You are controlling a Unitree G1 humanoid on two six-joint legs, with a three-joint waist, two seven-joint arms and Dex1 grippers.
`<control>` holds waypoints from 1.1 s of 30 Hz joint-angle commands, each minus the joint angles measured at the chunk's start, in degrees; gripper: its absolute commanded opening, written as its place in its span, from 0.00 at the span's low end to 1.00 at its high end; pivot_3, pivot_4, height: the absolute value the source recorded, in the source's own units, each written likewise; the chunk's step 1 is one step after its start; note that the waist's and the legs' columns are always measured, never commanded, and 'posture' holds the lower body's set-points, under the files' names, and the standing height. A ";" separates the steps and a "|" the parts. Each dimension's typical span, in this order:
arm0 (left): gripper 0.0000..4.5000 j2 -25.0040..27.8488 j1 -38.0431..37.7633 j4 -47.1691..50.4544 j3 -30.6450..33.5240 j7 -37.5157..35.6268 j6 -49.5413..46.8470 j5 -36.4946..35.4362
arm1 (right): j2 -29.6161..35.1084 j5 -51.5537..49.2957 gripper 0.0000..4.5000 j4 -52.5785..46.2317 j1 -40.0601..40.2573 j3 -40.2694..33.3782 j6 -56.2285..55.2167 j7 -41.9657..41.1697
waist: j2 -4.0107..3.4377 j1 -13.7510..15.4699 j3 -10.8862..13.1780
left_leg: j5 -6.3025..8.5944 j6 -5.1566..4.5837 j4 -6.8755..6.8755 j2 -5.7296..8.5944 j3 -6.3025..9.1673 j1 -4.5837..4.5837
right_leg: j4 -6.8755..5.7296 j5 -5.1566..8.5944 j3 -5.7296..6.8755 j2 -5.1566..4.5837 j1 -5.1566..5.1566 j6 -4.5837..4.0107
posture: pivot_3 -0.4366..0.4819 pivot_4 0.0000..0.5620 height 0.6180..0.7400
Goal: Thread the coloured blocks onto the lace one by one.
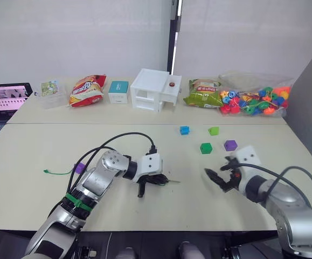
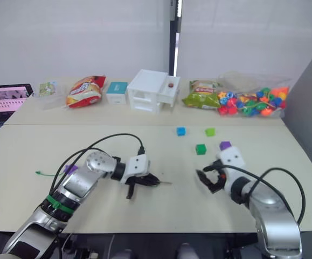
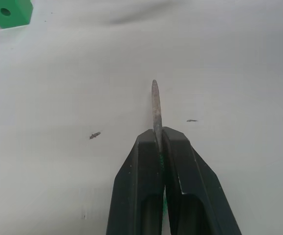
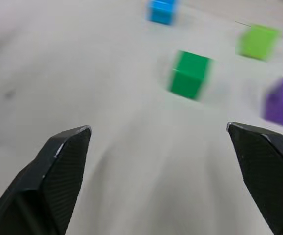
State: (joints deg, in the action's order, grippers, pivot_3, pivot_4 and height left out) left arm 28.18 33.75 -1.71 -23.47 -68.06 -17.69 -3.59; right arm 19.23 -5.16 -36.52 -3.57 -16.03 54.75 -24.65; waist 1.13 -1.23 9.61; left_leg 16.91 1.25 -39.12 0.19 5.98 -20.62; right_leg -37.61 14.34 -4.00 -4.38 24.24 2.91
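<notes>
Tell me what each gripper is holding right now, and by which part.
The left gripper is shut on the lace, pinching it just behind its stiff dark tip, which pokes out past the fingers. The right gripper is open and holds nothing.

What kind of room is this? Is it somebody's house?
Probably not a house; it looks more like a test room or lab. A plain pale table stands before bare white walls, with snack bags, a bag of toy beads and a laptop lined up along the back.
</notes>
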 commanded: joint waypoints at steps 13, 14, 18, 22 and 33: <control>0.00 0.63 -1.18 5.49 1.57 2.51 -3.81 -1.92 | -3.12 4.58 0.99 40.83 -22.58 1.75 -26.42 16.54 | -0.02 -1.45 0.00 | -0.03 0.05 0.19 0.02 -0.04 0.15 | -0.01 -0.01 -0.06 -0.01 -0.03 -0.01 | 0.48 0.27 1.00; 0.00 0.67 -1.25 5.68 1.60 2.58 -3.98 -1.99 | -2.80 3.82 0.99 43.93 -24.07 1.80 -28.15 15.72 | -0.02 -1.50 0.00 | -0.03 0.06 0.19 0.02 -0.05 0.15 | 0.01 -0.01 -0.06 -0.02 -0.03 -0.02 | 0.48 0.27 1.00; 0.00 0.81 -1.45 6.04 1.65 2.77 -4.37 -2.09 | -1.59 2.70 0.82 51.34 -26.88 2.55 -33.72 13.62 | -0.02 -1.55 0.00 | -0.03 0.05 0.26 -0.02 -0.04 0.15 | 0.01 -0.01 -0.06 0.01 -0.01 -0.02 | 0.48 0.27 1.00; 0.00 0.92 -1.43 6.09 1.68 2.86 -4.53 -1.99 | -1.97 1.14 0.50 52.70 -27.33 1.74 -35.04 13.13 | -0.02 -1.53 0.00 | -0.03 0.05 0.25 0.00 -0.05 0.11 | 0.02 -0.01 -0.07 -0.02 -0.01 -0.02 | 0.48 0.27 1.00; 0.00 0.75 -0.89 4.86 1.49 2.73 -3.63 -1.62 | -3.74 -5.57 0.26 26.15 -20.53 0.74 -25.87 16.90 | -0.05 -1.40 0.00 | -0.03 0.05 0.25 -0.01 -0.04 0.11 | 0.00 -0.01 -0.07 -0.01 0.02 -0.01 | 0.48 0.27 1.00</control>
State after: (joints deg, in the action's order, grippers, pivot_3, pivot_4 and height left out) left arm 28.80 32.28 2.23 -22.97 -65.57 -22.22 -4.65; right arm 15.75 -8.71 2.09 -24.94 -15.01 25.29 -9.02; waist 1.07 -2.63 9.61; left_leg 16.88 1.29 -38.87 0.17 5.95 -20.52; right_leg -37.62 14.34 -4.07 -4.39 24.28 2.90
